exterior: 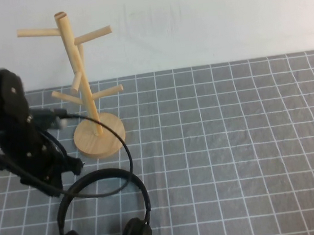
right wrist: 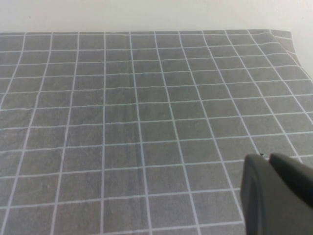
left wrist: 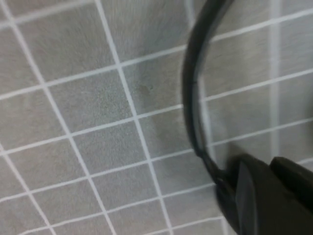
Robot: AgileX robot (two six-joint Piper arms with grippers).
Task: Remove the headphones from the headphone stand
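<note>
Grey gridded surface (exterior: 239, 142) fills most of high view, white wall behind.

Left arm (exterior: 11, 128) at left edge, partly cut off by frame. Left claw (exterior: 66, 164) low beside it, near headband; nearly shut.

Headphone stand (exterior: 85, 86) upper left, upright on round base, pegs bare.

Headphones (exterior: 103, 214) lie on surface at lower left, in front of stand base; earcups cut by bottom edge. Left wrist view: headband (left wrist: 193, 98) blurred.

Right claw (right wrist: 279, 196) only in right wrist view, lower right corner, cut off; state cannot be told.
</note>
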